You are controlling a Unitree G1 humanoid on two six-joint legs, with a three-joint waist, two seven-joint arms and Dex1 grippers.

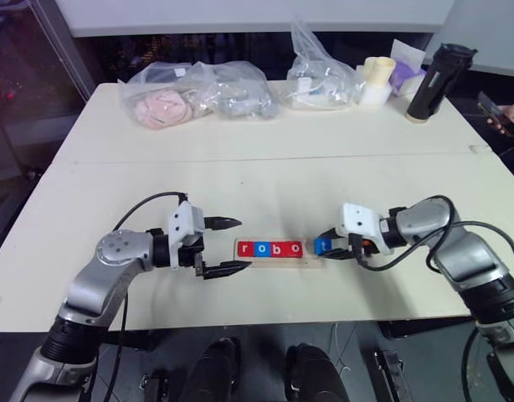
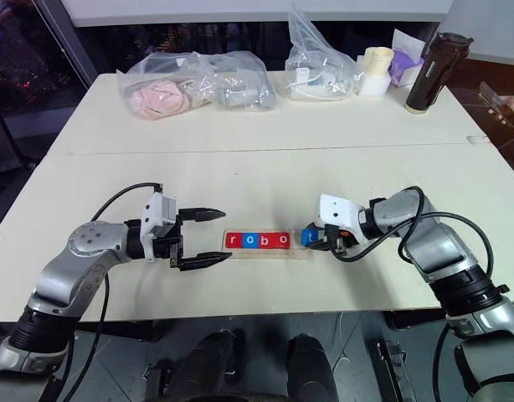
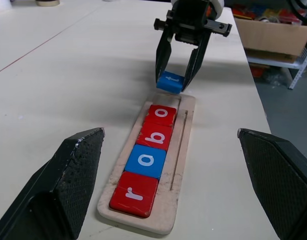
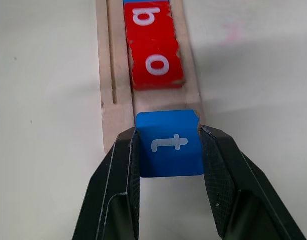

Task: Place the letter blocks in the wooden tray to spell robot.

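Letter blocks r, o, b, o sit in my wooden tray, between my spread, empty left gripper and my right gripper, which clamps the blue t block at the tray's right end.

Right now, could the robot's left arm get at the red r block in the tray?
Probably yes. The left gripper hangs open just off the wooden tray at the r block's end, with bare table between.
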